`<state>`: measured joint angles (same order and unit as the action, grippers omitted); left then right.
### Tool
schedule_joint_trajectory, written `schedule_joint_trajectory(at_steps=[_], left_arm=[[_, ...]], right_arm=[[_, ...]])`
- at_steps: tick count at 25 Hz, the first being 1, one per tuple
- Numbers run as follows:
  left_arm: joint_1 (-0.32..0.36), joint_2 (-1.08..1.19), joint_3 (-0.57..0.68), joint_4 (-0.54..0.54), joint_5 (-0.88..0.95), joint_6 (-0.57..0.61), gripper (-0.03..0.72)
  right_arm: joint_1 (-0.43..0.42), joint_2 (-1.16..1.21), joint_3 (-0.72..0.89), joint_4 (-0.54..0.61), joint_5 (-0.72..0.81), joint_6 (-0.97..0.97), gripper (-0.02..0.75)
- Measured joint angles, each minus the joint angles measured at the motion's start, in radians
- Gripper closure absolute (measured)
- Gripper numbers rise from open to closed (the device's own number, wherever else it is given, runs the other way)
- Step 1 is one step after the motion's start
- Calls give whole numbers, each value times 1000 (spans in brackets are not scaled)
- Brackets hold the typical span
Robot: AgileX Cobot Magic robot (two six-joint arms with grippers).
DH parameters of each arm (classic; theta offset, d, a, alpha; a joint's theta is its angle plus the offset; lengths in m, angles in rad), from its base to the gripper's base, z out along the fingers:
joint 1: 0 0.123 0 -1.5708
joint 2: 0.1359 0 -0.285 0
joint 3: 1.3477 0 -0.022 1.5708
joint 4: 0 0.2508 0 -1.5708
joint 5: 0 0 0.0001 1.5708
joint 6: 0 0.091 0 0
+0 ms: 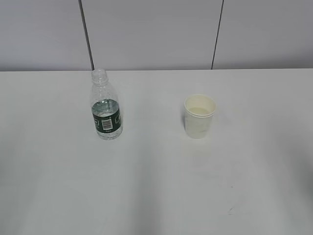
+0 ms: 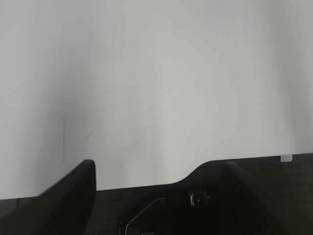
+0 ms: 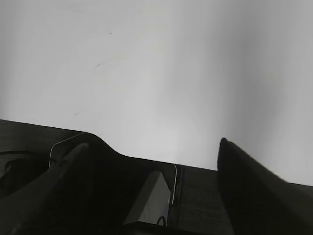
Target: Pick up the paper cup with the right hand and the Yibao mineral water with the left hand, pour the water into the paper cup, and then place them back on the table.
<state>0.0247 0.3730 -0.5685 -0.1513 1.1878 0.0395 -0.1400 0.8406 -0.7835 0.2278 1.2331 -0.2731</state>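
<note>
Overall, room: the white worktop (image 1: 156, 186) lay bare all around; bottle and cup stood well apart.
Bottle: the Yibao mineral water (image 1: 105, 105) stood upright left of centre, clear ribbed plastic, uncapped, dark green label.
Cup: the paper cup (image 1: 199, 116) stood upright right of centre, rolled rim, cream inside.
Left hand (image 2: 161, 196): dark fingers spread, holding nothing.
Right hand (image 3: 151, 186): dark fingers spread, holding nothing.

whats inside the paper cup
The paper cup shows a cream inner wall and pale bottom. Whether it holds water cannot be told; its near wall hides the lower inside.
</note>
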Motion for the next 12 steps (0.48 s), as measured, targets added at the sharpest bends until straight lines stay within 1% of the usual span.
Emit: schedule_joint_trajectory(at_steps=[5, 12], left_arm=[[-41, -42, 4, 0, -1, 0, 202], [-49, -122, 4, 1, -10, 0, 202]], right_arm=[[2, -125, 57, 13, 3, 0, 151], [2, -384, 153, 15, 15, 0, 151]])
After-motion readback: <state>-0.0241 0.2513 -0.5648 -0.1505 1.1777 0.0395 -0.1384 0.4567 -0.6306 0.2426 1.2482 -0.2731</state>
